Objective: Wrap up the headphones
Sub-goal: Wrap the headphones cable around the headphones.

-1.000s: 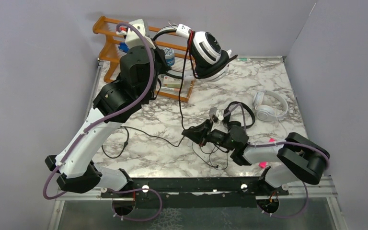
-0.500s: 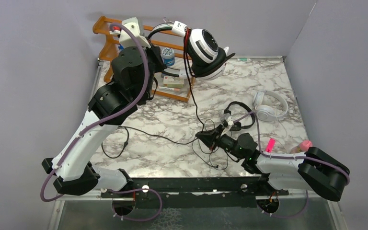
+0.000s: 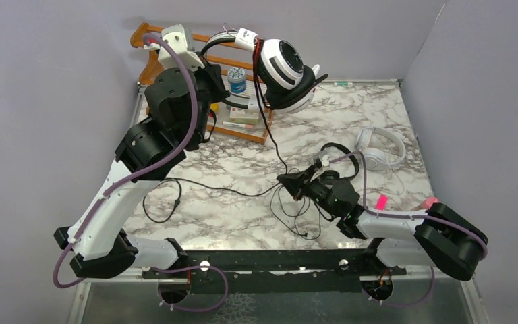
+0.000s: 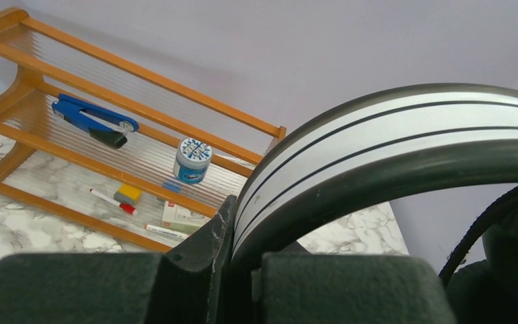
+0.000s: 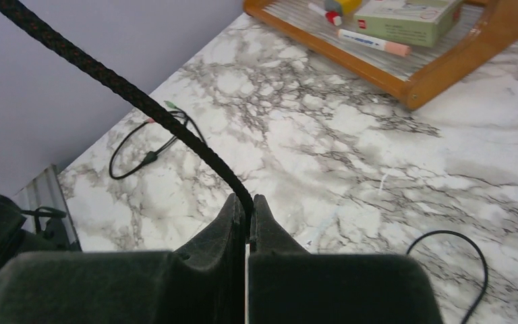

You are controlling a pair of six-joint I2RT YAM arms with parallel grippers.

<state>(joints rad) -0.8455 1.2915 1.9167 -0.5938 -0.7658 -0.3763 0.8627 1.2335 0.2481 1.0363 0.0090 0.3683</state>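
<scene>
White headphones with black ear pads [image 3: 284, 67] hang in the air above the rack. My left gripper [image 3: 210, 54] is shut on their headband [image 4: 391, 128], which fills the left wrist view, jaws [image 4: 243, 229] pinching its edge. Their black braided cord [image 3: 273, 138] drops to the table's middle, where my right gripper [image 3: 287, 181] is shut on it. In the right wrist view the cord [image 5: 141, 101] runs up and left out of the closed tips [image 5: 248, 202]. Smaller black headphones [image 3: 340, 158] lie just behind the right wrist. All-white headphones [image 3: 380, 150] lie at the right.
A wooden rack [image 3: 246, 131] stands at the back left with a blue stapler [image 4: 91, 121], a small jar [image 4: 192, 160], markers and a box. Thin black cable loops [image 3: 165, 202] lie on the marble near the left arm and under the right wrist. Walls close in on both sides.
The left arm has carried the held headphones a little left and back. The right arm's elbow swung out to the right, its gripper staying on the cord near the table's middle.
</scene>
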